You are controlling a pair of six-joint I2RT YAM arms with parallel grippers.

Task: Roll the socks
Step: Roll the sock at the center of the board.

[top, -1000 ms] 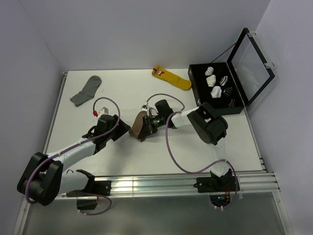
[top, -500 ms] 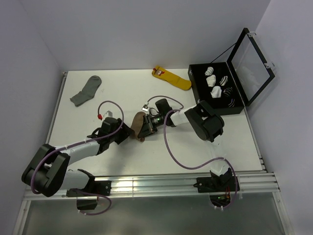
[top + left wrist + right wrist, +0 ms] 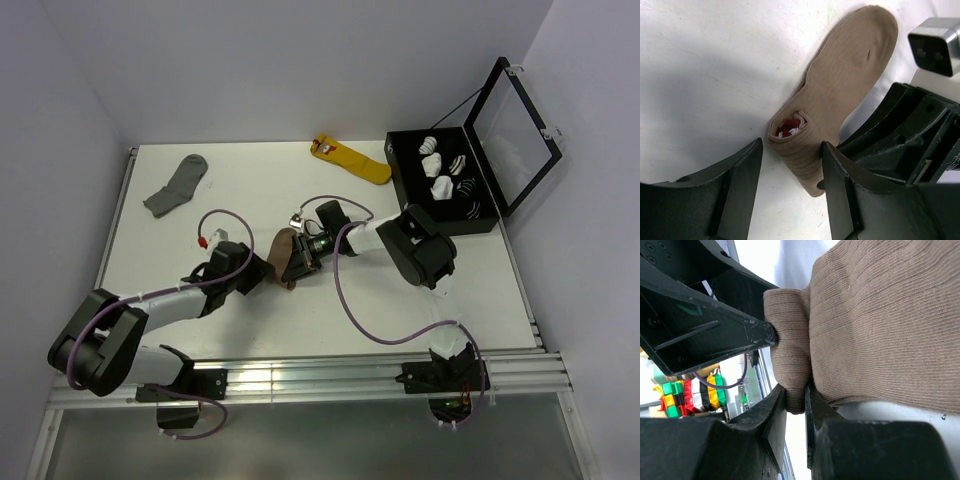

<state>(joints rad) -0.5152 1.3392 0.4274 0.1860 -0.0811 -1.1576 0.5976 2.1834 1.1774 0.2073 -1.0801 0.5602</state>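
Note:
The tan-brown sock (image 3: 283,252) lies mid-table, its cuff end rolled into a short tube (image 3: 796,146) with red and white showing inside. My right gripper (image 3: 299,262) is shut on one end of that roll (image 3: 792,375), the fabric pinched between its fingers (image 3: 775,410). The flat foot of the sock (image 3: 850,75) stretches away from the roll. My left gripper (image 3: 791,150) is open, one finger on each side of the roll's other end. The right-hand finger (image 3: 837,180) touches the fabric, and a gap is left at the other finger (image 3: 742,175).
A plain grey sock (image 3: 176,185) lies at the back left and a yellow sock (image 3: 352,159) at the back centre. A black case (image 3: 410,205) with its lid (image 3: 515,125) up holds several rolled socks at the back right. The two grippers nearly touch.
My left arm has slid right until its fingers straddle the rolled end, and its jaws have narrowed a little. The right gripper has kept its pinch and turned slightly.

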